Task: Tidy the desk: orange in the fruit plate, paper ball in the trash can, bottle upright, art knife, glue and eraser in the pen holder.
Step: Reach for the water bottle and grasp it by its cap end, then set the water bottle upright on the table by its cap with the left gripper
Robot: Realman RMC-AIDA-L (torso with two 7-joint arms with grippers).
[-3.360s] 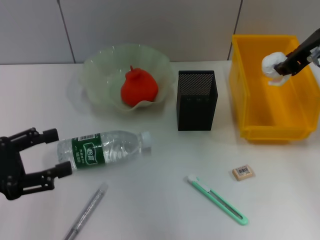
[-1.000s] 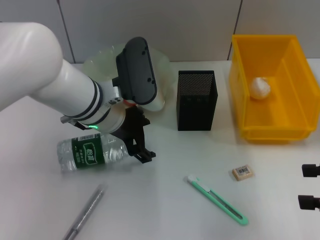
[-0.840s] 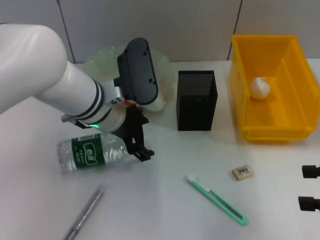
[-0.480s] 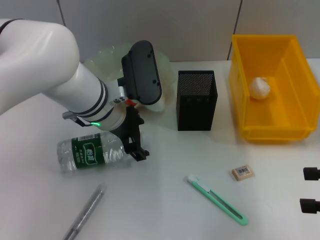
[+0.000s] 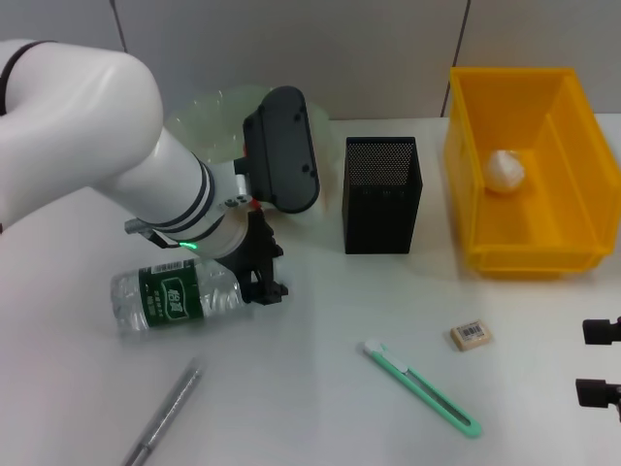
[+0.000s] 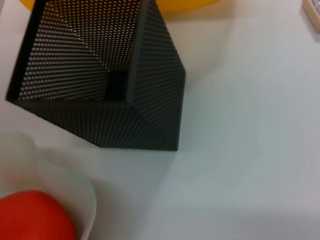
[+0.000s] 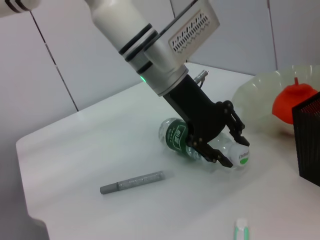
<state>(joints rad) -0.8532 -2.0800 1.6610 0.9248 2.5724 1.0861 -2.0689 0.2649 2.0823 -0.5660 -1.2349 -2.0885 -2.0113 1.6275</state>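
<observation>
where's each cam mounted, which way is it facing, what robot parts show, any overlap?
Head: high on the body, looking down at the desk; left arm with left gripper at the bottle, right gripper at the edge.
Left wrist: close above the pen holder; no robot parts visible.
Right wrist: low, looking across the desk at the left arm, bottle.
Shared: bottle in head and right wrist; pen holder in all three.

Bare desk (image 5: 320, 408) lies open between the glue stick (image 5: 163, 413) and art knife (image 5: 423, 386); the pen holder (image 5: 381, 194) blocks behind.
</observation>
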